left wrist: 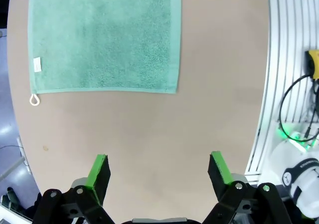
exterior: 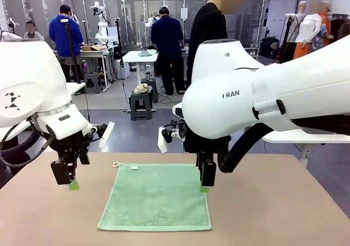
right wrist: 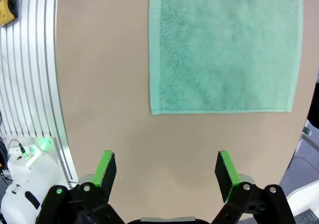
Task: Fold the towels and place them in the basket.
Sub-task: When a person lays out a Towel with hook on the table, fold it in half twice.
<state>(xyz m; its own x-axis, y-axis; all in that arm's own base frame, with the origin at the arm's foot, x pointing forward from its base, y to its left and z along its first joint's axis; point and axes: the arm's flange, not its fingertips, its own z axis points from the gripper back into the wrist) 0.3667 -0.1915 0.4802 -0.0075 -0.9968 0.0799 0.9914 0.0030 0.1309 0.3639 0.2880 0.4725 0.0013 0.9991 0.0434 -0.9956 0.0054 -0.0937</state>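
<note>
One green towel [exterior: 156, 198] lies spread flat in the middle of the tan table [exterior: 273, 213], its small loop tag [exterior: 116, 164] at the far left corner. My left gripper [exterior: 71, 181] hangs open well above the table, a hand's width left of the towel. My right gripper [exterior: 205, 183] is open too, hovering at the towel's far right edge. The left wrist view has the towel [left wrist: 104, 35] ahead of the open left gripper [left wrist: 159, 171], with bare table between. In the right wrist view the towel [right wrist: 224, 50] lies beyond the open right gripper [right wrist: 167, 171]. The basket is out of view.
A person in black [exterior: 208, 27] stands behind the table's far edge. Bare tabletop lies left, right and in front of the towel. A ribbed metal rail [left wrist: 291, 59] borders the table on my side, with cables beside it.
</note>
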